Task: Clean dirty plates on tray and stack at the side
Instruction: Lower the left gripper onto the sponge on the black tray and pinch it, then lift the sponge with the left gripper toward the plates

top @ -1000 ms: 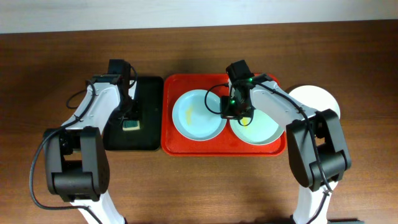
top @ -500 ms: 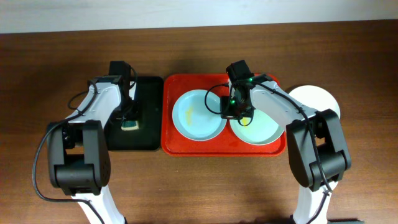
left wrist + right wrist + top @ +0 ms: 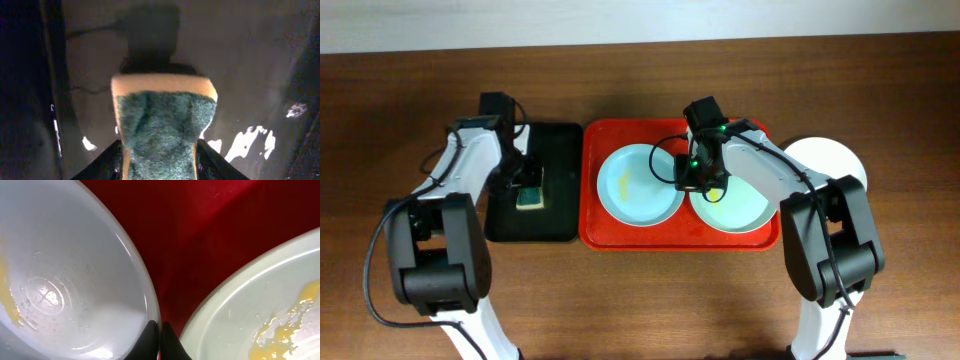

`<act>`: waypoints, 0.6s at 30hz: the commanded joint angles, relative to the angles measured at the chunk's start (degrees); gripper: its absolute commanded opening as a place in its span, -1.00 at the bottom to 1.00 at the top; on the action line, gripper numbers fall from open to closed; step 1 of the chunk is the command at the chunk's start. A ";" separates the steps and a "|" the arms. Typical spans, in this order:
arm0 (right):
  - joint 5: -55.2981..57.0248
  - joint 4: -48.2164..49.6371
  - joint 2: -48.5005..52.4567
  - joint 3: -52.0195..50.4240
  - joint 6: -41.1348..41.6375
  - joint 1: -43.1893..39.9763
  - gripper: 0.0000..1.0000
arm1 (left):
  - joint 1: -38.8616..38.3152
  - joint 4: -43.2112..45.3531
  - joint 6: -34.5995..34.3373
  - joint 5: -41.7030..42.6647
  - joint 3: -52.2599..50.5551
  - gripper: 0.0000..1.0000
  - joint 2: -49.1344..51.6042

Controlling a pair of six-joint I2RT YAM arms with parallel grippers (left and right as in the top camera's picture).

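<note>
From overhead I see the red tray (image 3: 592,236) in the middle of the bench (image 3: 640,300) with two plates in it, side by side. The blue plate (image 3: 635,192) is on the left and the green plate (image 3: 745,212) on the right, and their rims are close together. The blue plate has a yellow smear on its left half. My right wrist view shows more yellow on the green plate.

The white plate (image 3: 835,155) sits on the bench just off the red tray's right edge, partly under my right arm.

My right fingers (image 3: 160,334) are down in the gap between the two plates, pinched narrow. The blue plate's rim runs straight in between the tips. One tip is on the inside of that plate and the other is over the red floor, so I read it as a grip on the rim.

The black tray (image 3: 558,150) lies against the red tray's left side. My left fingers (image 3: 527,188) are over it, at the sponge (image 3: 160,125). In the left wrist view the sponge lies green side up with a yellow foam edge at its far end. A finger is set against each of its long sides, and it looks squeezed narrower where they meet it.
</note>
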 commanded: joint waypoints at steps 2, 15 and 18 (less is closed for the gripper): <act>2.84 -0.35 -1.05 -0.48 0.28 0.37 -0.91 | 0.68 -0.39 -0.13 2.54 1.14 -0.13 0.72; 2.84 -0.37 -1.05 -0.48 0.28 0.37 -0.61 | 0.68 -0.74 -0.13 0.83 -0.96 -0.25 0.76; 2.84 -0.39 -1.05 -0.48 0.28 0.37 -0.49 | 0.68 0.61 -0.13 0.83 -1.88 -0.42 0.76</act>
